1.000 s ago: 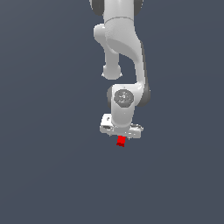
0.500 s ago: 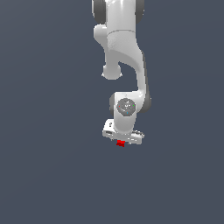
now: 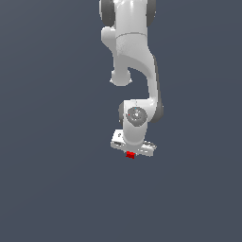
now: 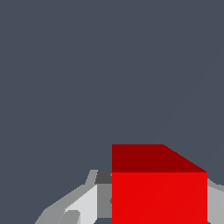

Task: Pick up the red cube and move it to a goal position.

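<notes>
Closest to your wrist camera, the red cube [image 4: 159, 197] fills the near corner of the frame, its bright front face square-on and a darker top face slanting away to a clipped corner. Grey finger metal [image 4: 83, 203] presses flush against one side of the cube, and a sliver of a second finger shows at the opposite side, so your hand [image 4: 153, 210] is closed down to the cube's width and has hold of it. The cube's lower edge runs out of the picture, so you cannot see what lies under it.

Beyond the cube, the wrist view gives you nothing but flat slate-grey ground running to every edge.

From the exterior view, the cube [image 3: 130, 154] shows as a small red block tucked directly beneath the white hand [image 3: 132, 150], touching it at the underside. The hand's broad body sits slightly tilted, its lower edge sloping down toward the exterior view's right. Above it, the arm [image 3: 134, 71] rises nearly straight to the top edge of the frame. Plain grey space surrounds the hand and cube on both sides and below.
</notes>
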Robot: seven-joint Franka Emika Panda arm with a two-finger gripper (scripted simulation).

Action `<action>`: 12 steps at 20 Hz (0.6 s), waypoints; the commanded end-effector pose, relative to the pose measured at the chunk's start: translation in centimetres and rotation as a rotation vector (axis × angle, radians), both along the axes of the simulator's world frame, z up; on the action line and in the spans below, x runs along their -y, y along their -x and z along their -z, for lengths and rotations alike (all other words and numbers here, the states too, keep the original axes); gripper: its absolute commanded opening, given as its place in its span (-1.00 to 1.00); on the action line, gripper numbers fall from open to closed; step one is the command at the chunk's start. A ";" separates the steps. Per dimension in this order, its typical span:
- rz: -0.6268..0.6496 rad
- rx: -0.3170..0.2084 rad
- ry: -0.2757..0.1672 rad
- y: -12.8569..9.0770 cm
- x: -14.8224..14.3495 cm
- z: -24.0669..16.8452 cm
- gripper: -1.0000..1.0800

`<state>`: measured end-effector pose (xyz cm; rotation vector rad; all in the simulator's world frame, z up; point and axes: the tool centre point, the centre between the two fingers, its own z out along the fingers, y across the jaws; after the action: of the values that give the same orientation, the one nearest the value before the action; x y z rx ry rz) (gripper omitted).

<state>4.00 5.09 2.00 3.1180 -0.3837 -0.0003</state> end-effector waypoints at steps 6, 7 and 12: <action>0.000 0.000 0.000 0.0 0.0 -0.5 -1.00; 0.000 0.000 0.000 0.1 -0.1 -0.7 -1.00; 0.000 0.000 0.000 0.3 -0.3 -2.9 -1.00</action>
<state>3.74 5.29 4.09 3.1173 -0.3846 -0.0029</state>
